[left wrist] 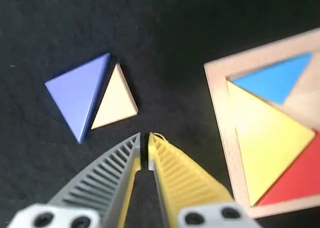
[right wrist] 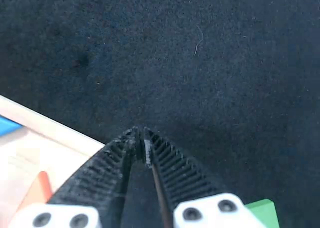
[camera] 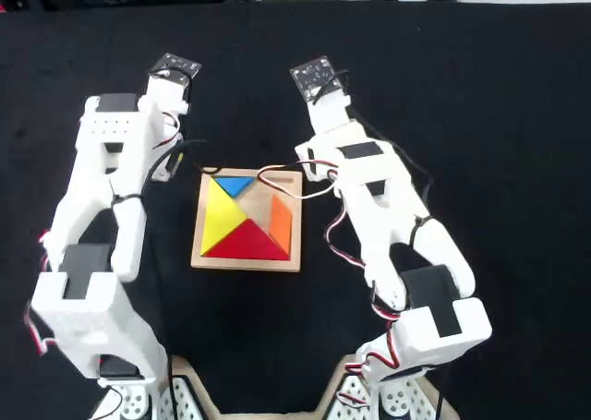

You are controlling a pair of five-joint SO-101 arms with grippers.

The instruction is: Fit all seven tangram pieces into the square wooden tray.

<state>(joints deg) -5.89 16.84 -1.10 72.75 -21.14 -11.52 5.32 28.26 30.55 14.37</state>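
Note:
The square wooden tray (camera: 246, 264) lies at the table's middle, holding a yellow triangle (camera: 222, 219), a red triangle (camera: 247, 243), a small blue triangle (camera: 235, 185) and an orange piece (camera: 281, 221). My left gripper (left wrist: 145, 136) is shut and empty, low over the black cloth beside the tray's rim (left wrist: 220, 118). Just past its tips lie a purple triangle (left wrist: 80, 90) and a cream triangle (left wrist: 116, 98), edge to edge. My right gripper (right wrist: 140, 133) is shut and empty at the tray's edge (right wrist: 50, 130), near the orange piece (right wrist: 35, 193). A green piece (right wrist: 262, 210) peeks out by that gripper's base.
Black cloth covers the table. Both white arms flank the tray, the left arm (camera: 102, 189) and the right arm (camera: 379, 198), with loose wires (camera: 295, 175) trailing over the tray's far corner. Bare wood (camera: 268, 187) shows in the tray's far part.

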